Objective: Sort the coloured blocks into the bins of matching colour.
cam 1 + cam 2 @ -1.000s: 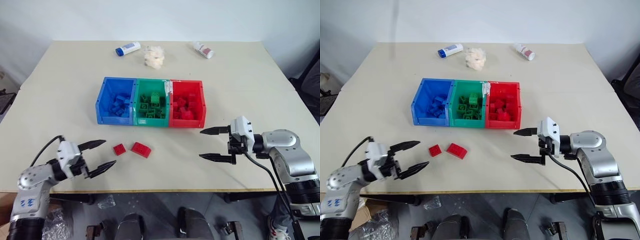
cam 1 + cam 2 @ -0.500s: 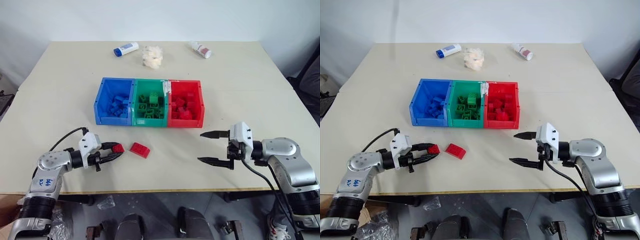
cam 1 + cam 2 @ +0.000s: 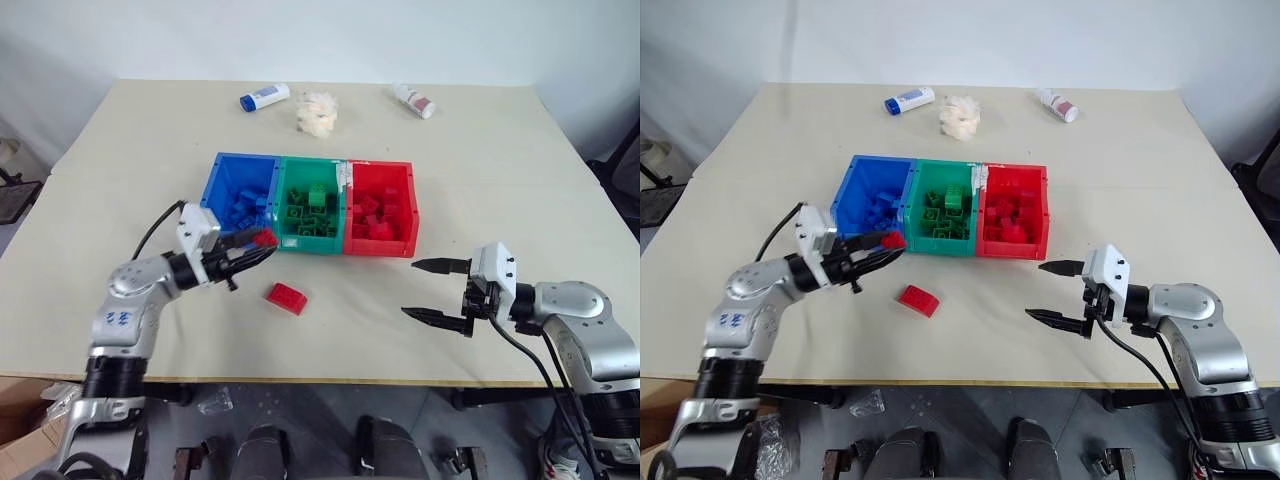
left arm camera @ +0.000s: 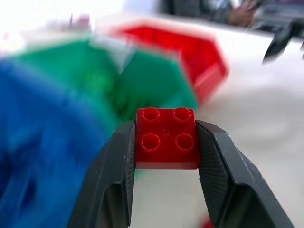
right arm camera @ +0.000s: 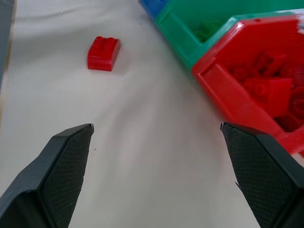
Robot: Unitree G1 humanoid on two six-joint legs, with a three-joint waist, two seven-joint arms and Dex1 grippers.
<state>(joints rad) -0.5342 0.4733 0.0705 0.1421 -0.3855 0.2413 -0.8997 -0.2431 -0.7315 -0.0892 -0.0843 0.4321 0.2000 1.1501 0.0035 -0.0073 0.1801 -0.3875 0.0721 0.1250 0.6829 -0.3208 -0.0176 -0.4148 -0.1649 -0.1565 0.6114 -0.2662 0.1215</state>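
Left pincer (image 4: 166, 142) clamped on a small red brick (image 4: 166, 137), studs toward the wrist camera, held above the table (image 3: 120, 180) just in front of the seam between the blue bin (image 3: 215, 190) and the green bin (image 3: 290, 240). Right pincer (image 3: 432, 290) spread wide and empty, hovering over bare table in front of the red bin (image 3: 378, 245) and off to its right. One wider red brick (image 3: 286, 297) flat on the table, in front of the green bin, well apart from both pincers. Bins joined in a row, blue, green, red, each with bricks of its own colour inside. Behind the bins, near the far edge: white bottle with a blue cap (image 3: 264, 97), crumpled pale wad (image 3: 319, 110), white bottle with a red label (image 3: 413, 99). Nothing between the held brick and the bins. Beige tabletop, plain white wall behind.
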